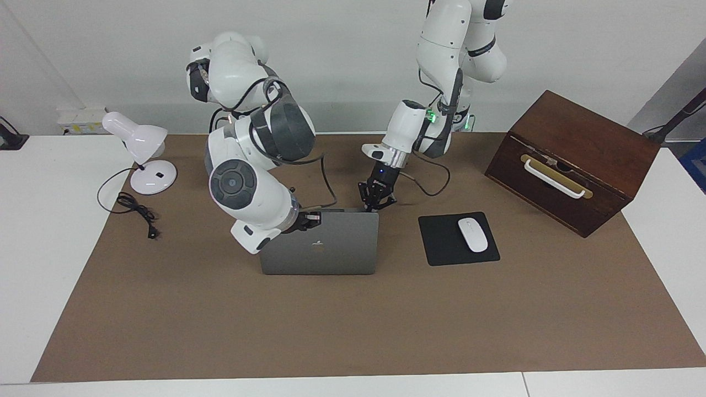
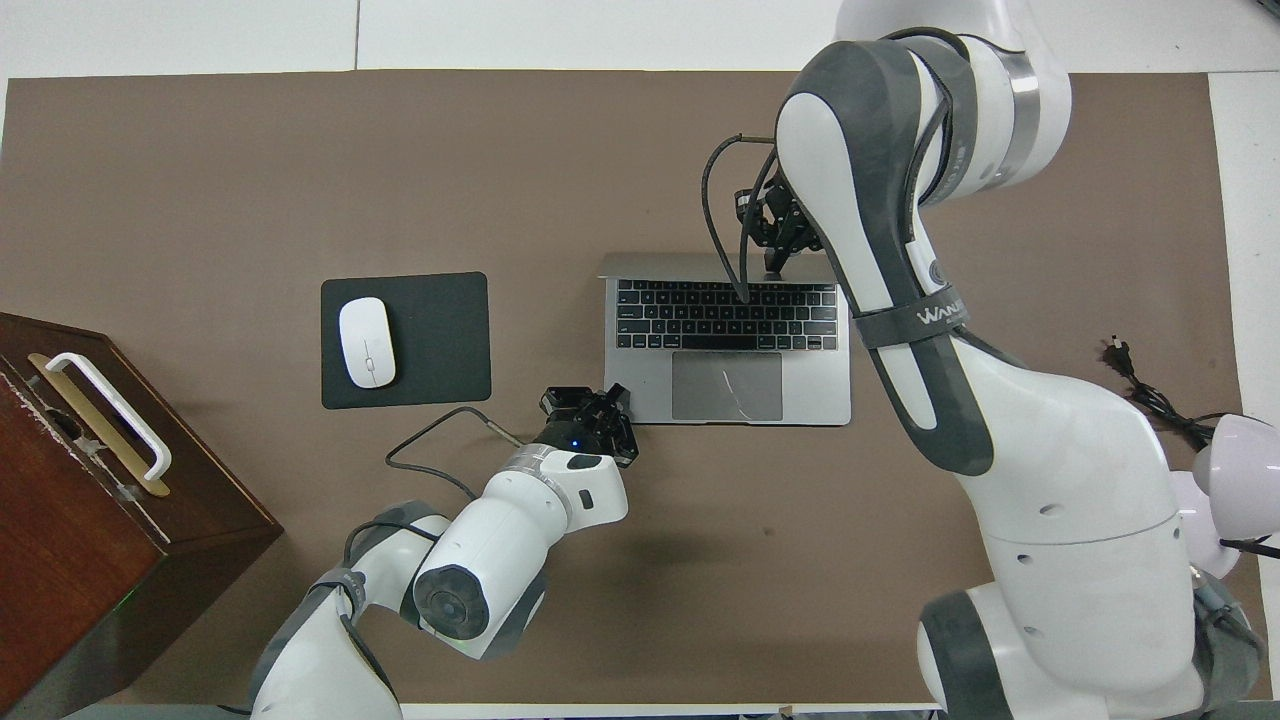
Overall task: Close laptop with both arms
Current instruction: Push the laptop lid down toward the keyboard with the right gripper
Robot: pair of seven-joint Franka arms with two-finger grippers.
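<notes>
Brown-matted bench [image 1: 353,325] under a white wall; thin silver-grey laptop [image 1: 322,248] mid-bench, beside black mouse pad [image 1: 441,242], lid near upright. Right gripper [image 1: 309,219] at lid's top edge, jaws pressed together. Left gripper [image 1: 376,201] at laptop base's near corner, toward the pad, jaws pressed together
</notes>
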